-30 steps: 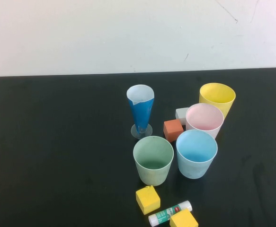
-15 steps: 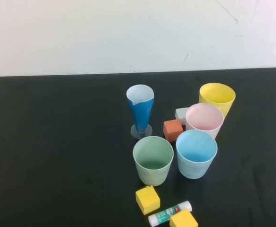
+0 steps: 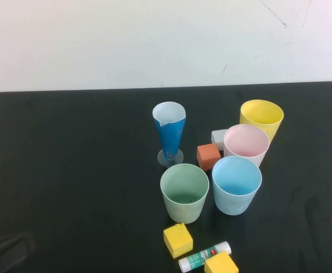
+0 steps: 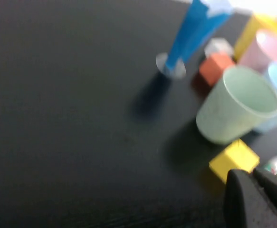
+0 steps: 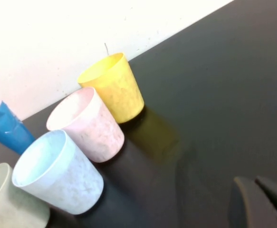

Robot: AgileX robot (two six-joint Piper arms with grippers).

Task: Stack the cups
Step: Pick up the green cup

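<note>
Four cups stand upright and apart right of the table's middle: pale green cup (image 3: 184, 193), light blue cup (image 3: 236, 185), pink cup (image 3: 246, 144) and yellow cup (image 3: 261, 118). My left gripper (image 3: 6, 253) shows as a dark shape at the near left corner, far from the cups. In the left wrist view it (image 4: 252, 173) is shut and empty, with the green cup (image 4: 235, 111) ahead. My right gripper (image 5: 253, 180) is shut and empty, out of the high view, right of the yellow cup (image 5: 112, 88), pink cup (image 5: 88, 124) and blue cup (image 5: 57, 173).
A tall blue cone cup (image 3: 169, 132) on a clear foot stands behind the green cup. An orange cube (image 3: 208, 156) and a grey cube (image 3: 218, 138) lie among the cups. Two yellow cubes (image 3: 177, 239) (image 3: 221, 264) and a glue stick (image 3: 204, 256) lie at the front edge.
My left gripper has come into the high view at the near left corner. The cups and other objects have not moved.
</note>
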